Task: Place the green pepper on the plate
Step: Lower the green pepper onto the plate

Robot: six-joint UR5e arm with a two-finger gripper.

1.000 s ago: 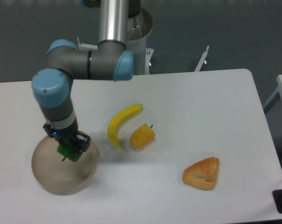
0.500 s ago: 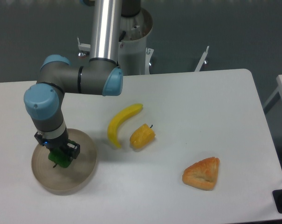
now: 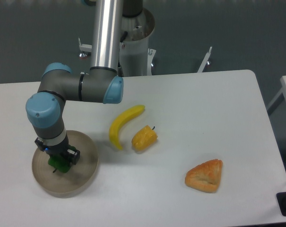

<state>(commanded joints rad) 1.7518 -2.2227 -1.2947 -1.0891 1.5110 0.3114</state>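
The beige plate [image 3: 81, 175] sits at the table's front left. Over its middle, my gripper [image 3: 59, 160] points straight down and is shut on the small dark green pepper [image 3: 59, 163]. The pepper hangs low inside the plate's rim, and I cannot tell whether it touches the plate. Only the pepper's lower part shows below the fingers; the arm's wrist hides the rest.
A yellow banana [image 3: 123, 125] and a yellow-orange pepper [image 3: 144, 138] lie just right of the plate, mid-table. A brown pastry [image 3: 205, 176] rests at the front right. The arm's base column [image 3: 133, 38] stands at the back edge.
The gripper lowered the green pepper over the plate, shifting it a little leftward. The other foods have stayed put.
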